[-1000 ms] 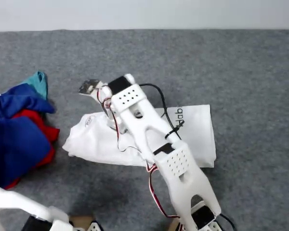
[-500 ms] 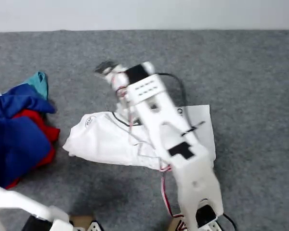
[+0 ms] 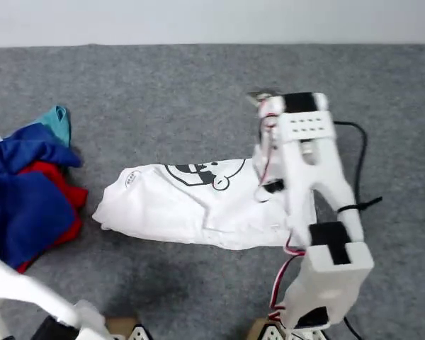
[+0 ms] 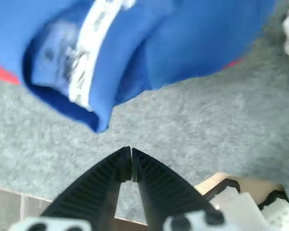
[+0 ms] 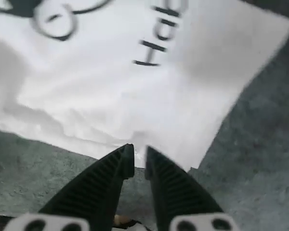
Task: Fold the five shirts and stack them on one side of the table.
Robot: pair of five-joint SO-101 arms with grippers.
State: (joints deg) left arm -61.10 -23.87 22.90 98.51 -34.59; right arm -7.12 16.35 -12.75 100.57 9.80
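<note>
A white shirt (image 3: 191,205) with a black drawing lies roughly folded in the middle of the grey table. My right arm stretches over its right end, and my right gripper (image 3: 261,98) hangs above the shirt. In the right wrist view my right gripper (image 5: 139,156) is slightly open with nothing in it, above the white shirt's (image 5: 135,96) corner. A heap of unfolded shirts lies at the left: blue (image 3: 21,198), red (image 3: 67,195) and teal (image 3: 57,120). My left gripper (image 4: 131,166) is shut and holds nothing, just short of the blue shirt (image 4: 183,43).
Grey felt covers the table (image 3: 382,92), bare along the back and at the right. A part of my left arm (image 3: 28,301) shows at the near left corner. The arm bases stand at the front edge.
My right arm has swung from the shirt's left half to its right end, uncovering the drawing. The heap at the left has not moved.
</note>
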